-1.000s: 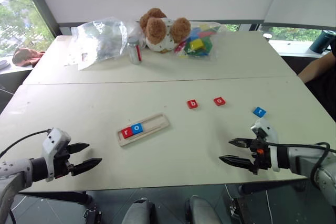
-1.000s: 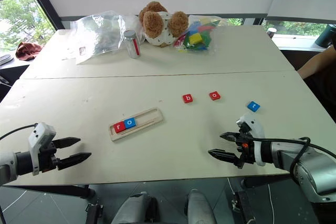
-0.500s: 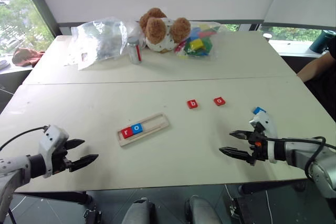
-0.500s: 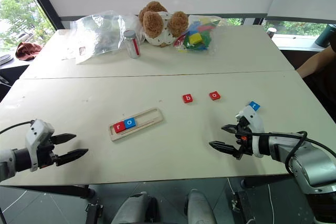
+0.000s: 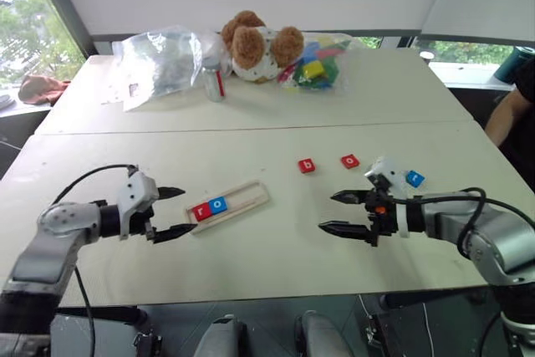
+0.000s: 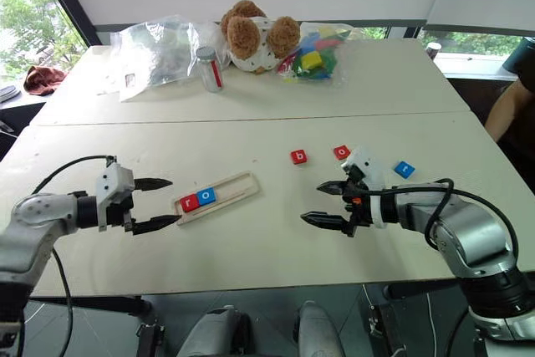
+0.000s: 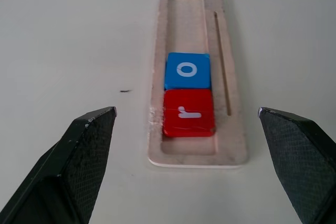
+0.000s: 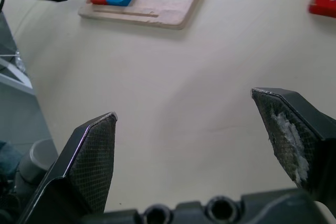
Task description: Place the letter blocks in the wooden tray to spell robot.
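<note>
The wooden tray (image 5: 228, 205) lies slanted on the pale tabletop (image 5: 251, 265), slightly left of centre. Two letter blocks sit side by side at its nearer left end — a red "r" (image 5: 201, 211) and a blue "o" (image 5: 218, 204) touching it; the rest of the slot is bare wood. Three more blocks lie loose on the tabletop to the right: a red "b" (image 5: 307, 165), a red "o" (image 5: 349, 160) beside it, and a blue block (image 5: 413, 178) further right, in full view just beyond the right wrist.

The left gripper (image 5: 172, 212) hovers just beside the tray's left end, fingers wide apart, holding nothing. The right gripper (image 5: 338, 211) hangs over bare tabletop, well right of the tray and nearer than the loose red blocks — also spread wide and empty.
</note>
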`<action>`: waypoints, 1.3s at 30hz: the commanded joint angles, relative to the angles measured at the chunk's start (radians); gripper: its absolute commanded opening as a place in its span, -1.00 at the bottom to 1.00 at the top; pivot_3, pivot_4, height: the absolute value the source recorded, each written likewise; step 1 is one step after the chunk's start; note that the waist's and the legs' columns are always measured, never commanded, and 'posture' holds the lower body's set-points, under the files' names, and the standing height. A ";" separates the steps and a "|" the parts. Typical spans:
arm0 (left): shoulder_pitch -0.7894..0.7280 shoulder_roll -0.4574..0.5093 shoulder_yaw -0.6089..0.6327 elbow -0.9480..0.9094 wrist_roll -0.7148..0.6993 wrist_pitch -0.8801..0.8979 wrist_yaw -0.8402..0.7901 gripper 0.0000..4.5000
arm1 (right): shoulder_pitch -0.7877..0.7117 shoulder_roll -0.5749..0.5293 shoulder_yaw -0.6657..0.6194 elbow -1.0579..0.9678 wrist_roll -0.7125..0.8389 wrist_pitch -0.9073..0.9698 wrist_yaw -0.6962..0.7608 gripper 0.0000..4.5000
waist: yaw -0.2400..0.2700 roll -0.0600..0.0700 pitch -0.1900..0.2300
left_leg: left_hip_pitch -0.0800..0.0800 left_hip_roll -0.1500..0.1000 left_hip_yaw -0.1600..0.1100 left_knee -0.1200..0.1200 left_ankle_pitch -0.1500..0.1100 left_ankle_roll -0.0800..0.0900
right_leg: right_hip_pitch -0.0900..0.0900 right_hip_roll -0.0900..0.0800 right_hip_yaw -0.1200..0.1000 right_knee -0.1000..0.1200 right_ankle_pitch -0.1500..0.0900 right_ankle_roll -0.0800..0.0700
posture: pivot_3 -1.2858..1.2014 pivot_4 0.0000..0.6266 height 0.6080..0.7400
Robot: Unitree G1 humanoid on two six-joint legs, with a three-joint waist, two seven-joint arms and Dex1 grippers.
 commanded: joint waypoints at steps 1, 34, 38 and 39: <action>-0.055 -0.020 -0.032 0.077 0.040 -0.082 -0.022 1.00 | -0.004 0.002 -0.015 -0.087 0.043 0.023 -0.006 0.98 | -0.001 0.000 0.000 | 0.000 0.000 0.000 0.001 0.000 0.000 | 0.000 0.000 0.000 0.000 0.000 0.000 | 0.03 -0.52 1.00; -0.086 -0.098 -0.138 0.277 0.123 -0.216 -0.085 0.38 | 0.045 -0.032 -0.062 -0.125 0.084 0.055 -0.060 1.00 | 0.015 0.001 -0.002 | 0.004 0.000 0.000 0.003 0.000 0.001 | 0.004 0.000 0.000 0.002 0.000 0.000 | 0.03 -0.52 1.00; -0.182 -0.131 -0.190 0.222 0.117 -0.194 -0.133 0.38 | 0.084 -0.058 -0.132 -0.100 0.075 0.056 -0.076 1.00 | 0.030 0.001 -0.002 | 0.003 0.000 -0.001 0.003 0.000 0.001 | 0.004 0.000 0.000 0.001 0.000 0.000 | 0.03 -0.52 1.00; -0.214 -0.147 -0.209 0.220 0.120 -0.192 -0.147 0.38 | 0.097 -0.069 -0.156 -0.096 0.075 0.058 -0.079 1.00 | 0.035 0.001 -0.002 | 0.002 -0.001 -0.001 0.004 0.000 0.001 | 0.004 0.000 -0.001 0.001 0.000 0.000 | 0.03 -0.52 1.00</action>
